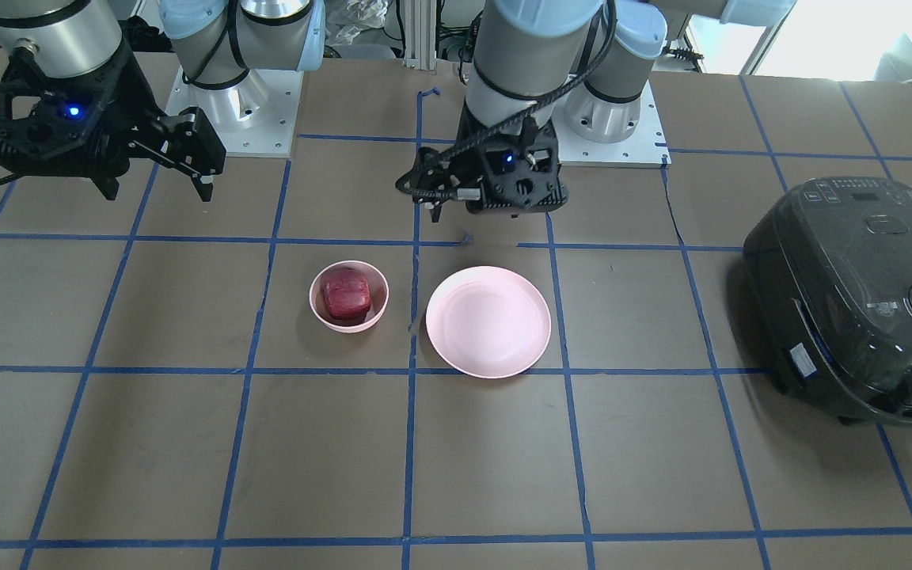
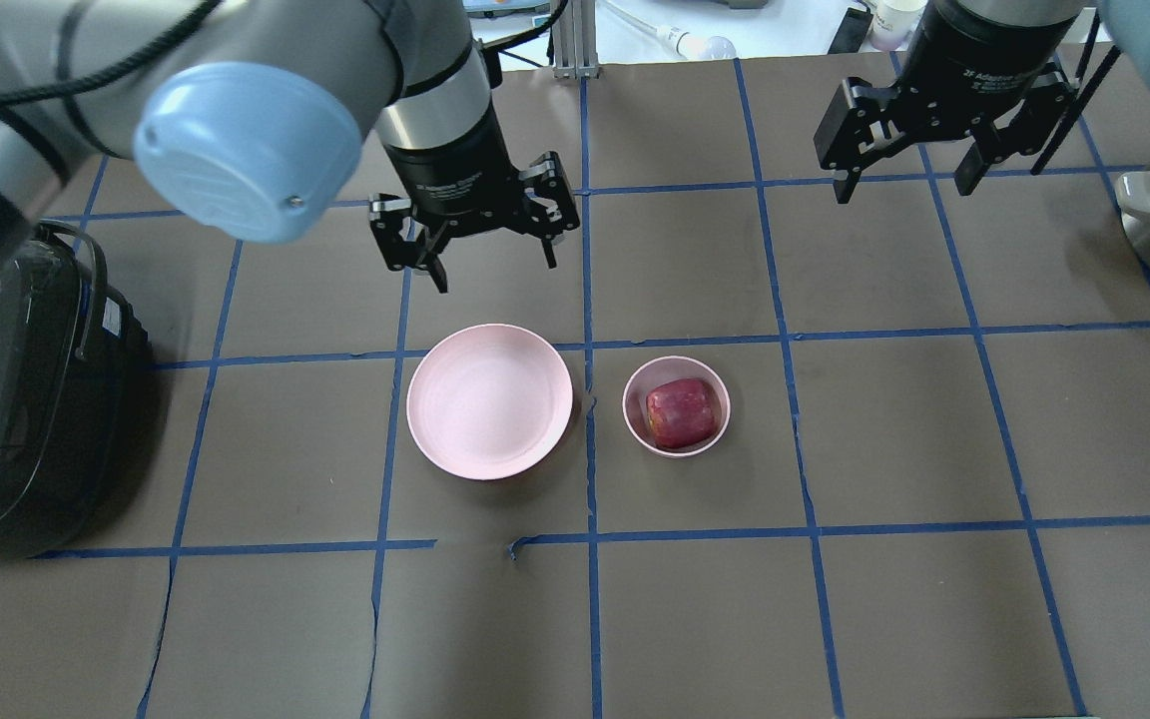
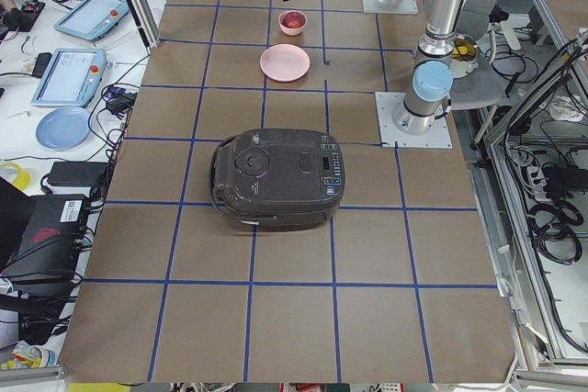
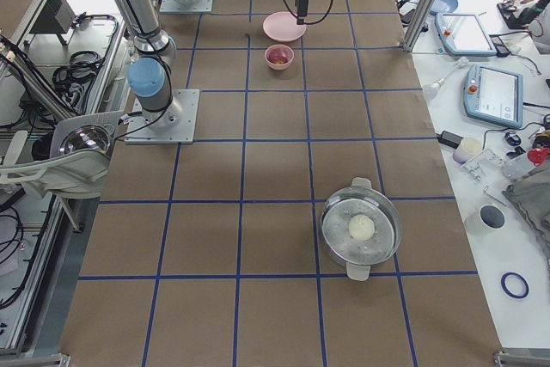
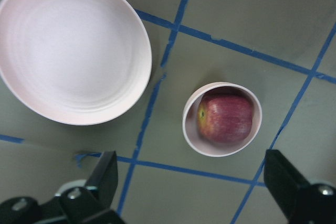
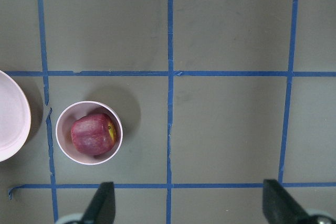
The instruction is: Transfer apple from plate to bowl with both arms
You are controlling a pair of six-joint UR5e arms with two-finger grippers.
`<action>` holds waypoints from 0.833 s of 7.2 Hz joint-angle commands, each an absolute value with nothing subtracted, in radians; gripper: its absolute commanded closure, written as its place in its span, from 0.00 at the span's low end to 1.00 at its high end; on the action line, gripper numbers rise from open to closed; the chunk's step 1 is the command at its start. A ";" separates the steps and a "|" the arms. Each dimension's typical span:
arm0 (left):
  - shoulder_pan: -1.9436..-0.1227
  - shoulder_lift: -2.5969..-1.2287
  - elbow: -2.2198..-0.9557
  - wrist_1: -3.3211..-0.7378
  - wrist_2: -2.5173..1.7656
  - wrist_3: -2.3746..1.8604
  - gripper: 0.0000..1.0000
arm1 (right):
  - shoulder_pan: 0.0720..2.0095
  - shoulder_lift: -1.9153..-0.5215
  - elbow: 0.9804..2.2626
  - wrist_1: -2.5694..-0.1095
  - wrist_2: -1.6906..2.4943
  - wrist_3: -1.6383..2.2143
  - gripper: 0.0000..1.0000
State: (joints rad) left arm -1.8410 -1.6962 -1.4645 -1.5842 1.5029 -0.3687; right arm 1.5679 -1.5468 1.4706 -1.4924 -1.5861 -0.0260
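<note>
Avoid lowering left gripper (image 2: pixel 493 270) or right gripper (image 2: pixel 902 190), both spread and empty, onto the bowl (image 2: pixel 627 404) holding the apple (image 2: pixel 681 413) beside the bare plate (image 2: pixel 490 401), to prevent rim strike, tipping and spillage.

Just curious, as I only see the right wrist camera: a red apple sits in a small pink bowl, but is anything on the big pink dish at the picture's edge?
Observer: Nothing; the wide, shallow pale pink plate is bare.
Visitor: Is the other hand holding anything?
Observer: No, the left hand hangs open and empty, raised well clear of the plate.
Visitor: Anything else around?
Observer: A dark grey rice cooker stands far off on the robot's left side.
</note>
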 commanded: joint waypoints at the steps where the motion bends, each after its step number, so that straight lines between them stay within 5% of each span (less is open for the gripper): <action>1: -1.803 -1.609 -1.465 -1.606 1.575 -0.149 0.00 | 1.569 -1.546 1.470 -1.494 -1.586 -0.038 0.00; 6: -1.704 -1.577 -1.532 -1.448 1.586 -0.110 0.00 | 1.563 -1.548 1.470 -1.488 -1.572 -0.048 0.00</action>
